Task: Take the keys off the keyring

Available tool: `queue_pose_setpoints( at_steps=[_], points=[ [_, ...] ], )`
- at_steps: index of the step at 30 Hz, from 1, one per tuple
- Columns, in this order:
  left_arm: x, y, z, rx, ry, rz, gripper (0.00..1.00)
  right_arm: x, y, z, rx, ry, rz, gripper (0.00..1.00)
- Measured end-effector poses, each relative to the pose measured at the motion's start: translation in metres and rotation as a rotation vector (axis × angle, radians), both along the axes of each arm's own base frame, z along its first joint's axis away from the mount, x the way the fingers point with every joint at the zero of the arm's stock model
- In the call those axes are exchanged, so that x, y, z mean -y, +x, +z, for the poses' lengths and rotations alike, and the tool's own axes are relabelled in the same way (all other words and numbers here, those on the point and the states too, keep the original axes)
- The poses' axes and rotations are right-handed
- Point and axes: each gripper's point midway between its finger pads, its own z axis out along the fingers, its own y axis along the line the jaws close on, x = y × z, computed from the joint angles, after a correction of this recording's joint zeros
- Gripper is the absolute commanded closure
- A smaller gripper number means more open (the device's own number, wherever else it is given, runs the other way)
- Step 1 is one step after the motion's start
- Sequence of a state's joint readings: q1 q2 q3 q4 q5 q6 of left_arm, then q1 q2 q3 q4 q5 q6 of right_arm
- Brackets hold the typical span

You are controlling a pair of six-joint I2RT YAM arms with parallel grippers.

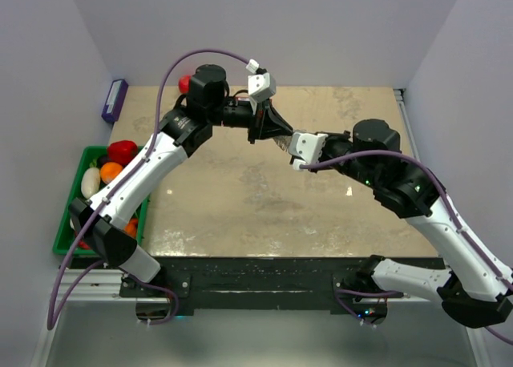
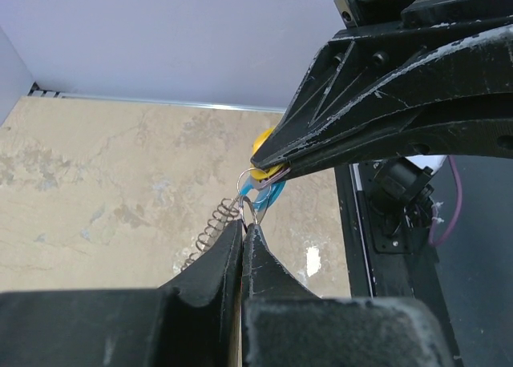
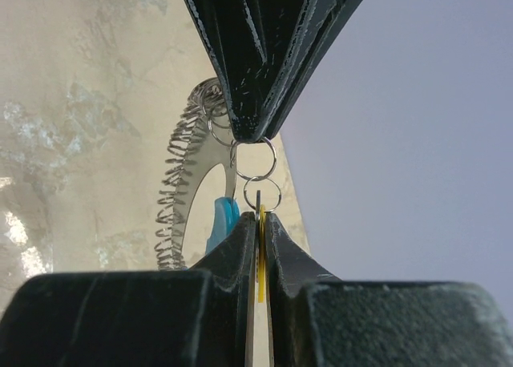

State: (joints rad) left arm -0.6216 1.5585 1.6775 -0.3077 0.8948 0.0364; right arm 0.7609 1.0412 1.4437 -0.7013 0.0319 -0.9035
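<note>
Both grippers meet in mid-air above the middle of the table. My left gripper [image 1: 277, 135] [image 2: 247, 223] is shut on a small silver ring of the keyring [image 3: 180, 187], a floppy silvery coil with a light-blue segment [image 2: 274, 194]. My right gripper [image 1: 290, 143] [image 3: 259, 216] is shut on the flat yellow key [image 3: 260, 259], with a thin metal piece pinched beside it. Two small linked rings [image 3: 256, 160] join the two grips. The coil hangs below them. In the left wrist view the key [image 2: 262, 143] shows as a yellow edge behind the right gripper's tips.
A green bin [image 1: 66, 223] with fruit and vegetables stands off the table's left edge. A purple box [image 1: 115, 100] lies by the left wall and a red ball [image 1: 184, 83] at the back left. The beige table [image 1: 240, 199] lies under both arms.
</note>
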Motion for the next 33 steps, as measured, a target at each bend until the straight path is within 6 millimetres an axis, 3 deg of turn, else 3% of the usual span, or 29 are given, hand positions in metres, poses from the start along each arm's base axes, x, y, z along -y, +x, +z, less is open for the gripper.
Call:
queue_pose_setpoints(
  at_steps=[33],
  points=[
    [-0.01,0.014,-0.003,-0.003,0.007,0.052,1.0,-0.029,0.004,0.0,-0.125,0.11,0.04,1.0]
  ],
)
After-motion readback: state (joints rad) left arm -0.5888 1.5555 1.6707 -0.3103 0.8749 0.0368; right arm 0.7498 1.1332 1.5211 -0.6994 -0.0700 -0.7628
